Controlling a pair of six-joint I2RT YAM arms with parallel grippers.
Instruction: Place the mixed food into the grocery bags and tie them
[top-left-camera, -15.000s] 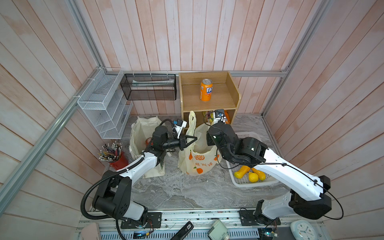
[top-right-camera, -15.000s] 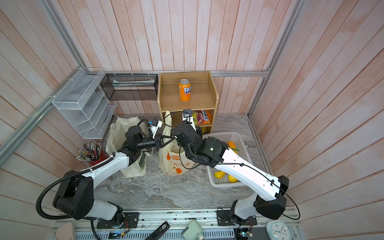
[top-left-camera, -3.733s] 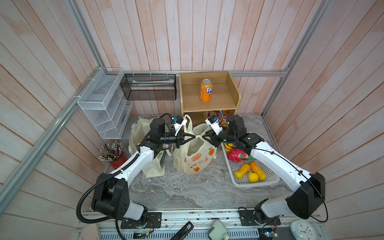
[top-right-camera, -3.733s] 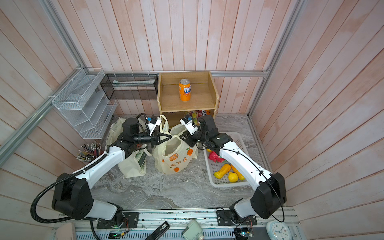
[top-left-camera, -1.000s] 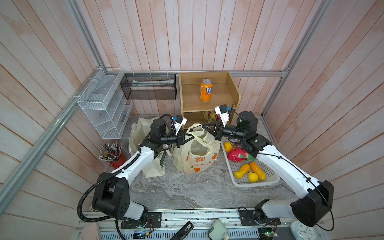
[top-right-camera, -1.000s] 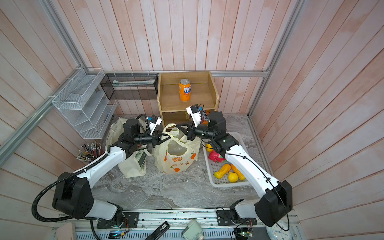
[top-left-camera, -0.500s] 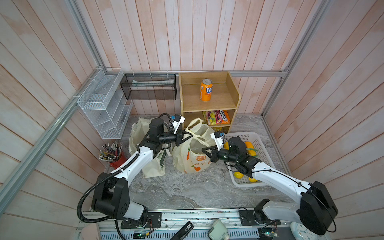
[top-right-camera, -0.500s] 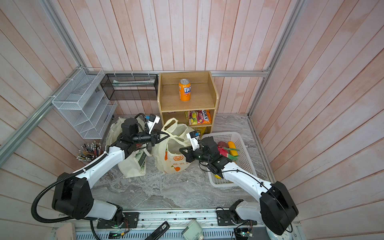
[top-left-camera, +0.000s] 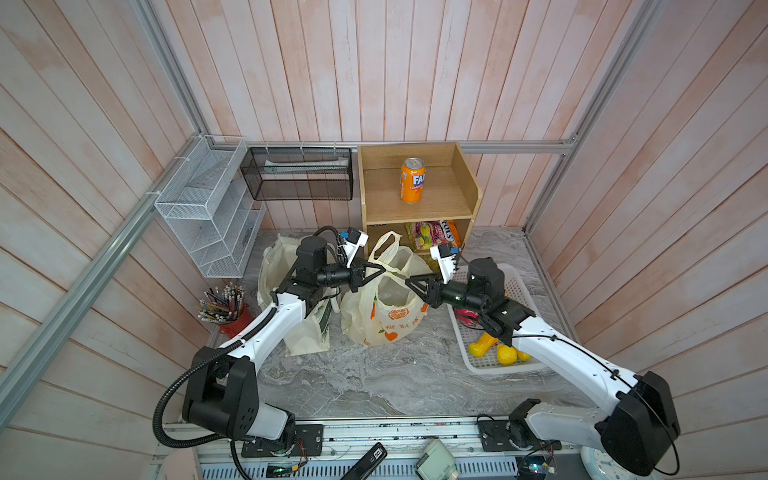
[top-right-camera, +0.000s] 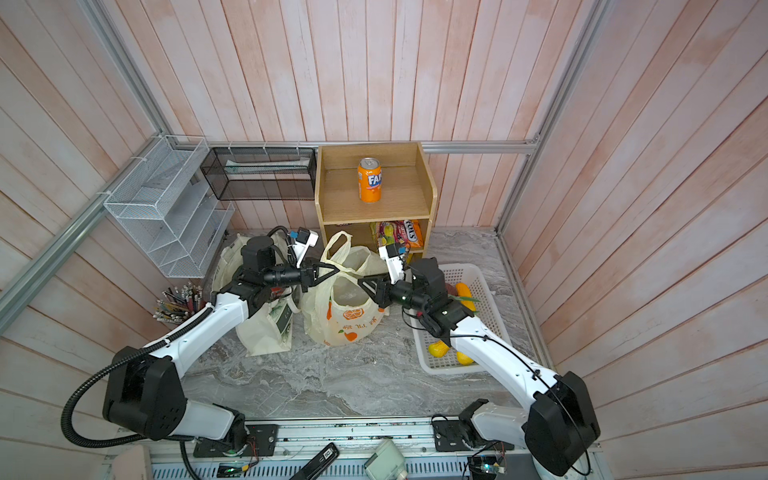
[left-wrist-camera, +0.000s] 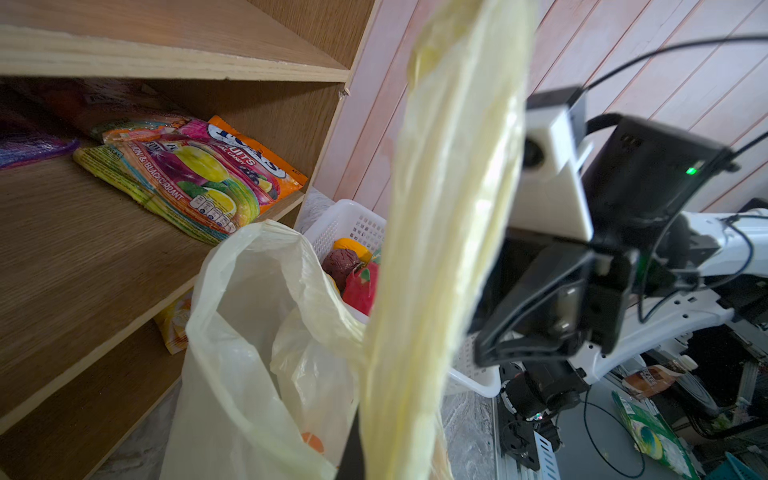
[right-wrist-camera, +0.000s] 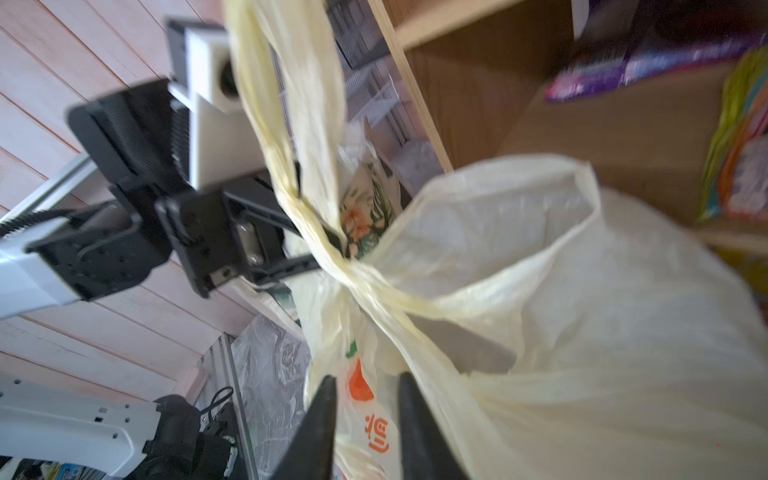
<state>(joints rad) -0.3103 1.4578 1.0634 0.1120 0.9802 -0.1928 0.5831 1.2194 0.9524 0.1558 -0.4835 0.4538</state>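
The pale-yellow plastic grocery bag (top-left-camera: 390, 320) printed with orange fruits stands mid-table, mouth open. My left gripper (top-left-camera: 384, 269) is shut on its twisted handle (right-wrist-camera: 291, 137), which stretches up across the left wrist view. My right gripper (right-wrist-camera: 365, 399) is open at the bag's right rim, with the printed bag wall just beyond its dark fingers (right-wrist-camera: 322, 415) and nothing held between them. The cream cloth tote (top-left-camera: 307, 336) slumps left of the plastic bag, under my left arm. Yellow toy fruits (top-left-camera: 505, 354) lie in the white basket (top-left-camera: 517, 286); a red one (left-wrist-camera: 361, 286) also shows there.
A wooden shelf unit (top-left-camera: 465, 195) stands behind the bags, with an orange Fanta can (top-left-camera: 412, 179) on top and a candy packet (top-left-camera: 434, 235) below. Wire racks (top-left-camera: 208, 208) hang at the left. A red pencil cup (top-left-camera: 224, 303) sits near the tote.
My right gripper has come away from the raised handle by the shelf, dipped low in front of the bag, and now sits at its right rim with jaws parted. The left grip holds.
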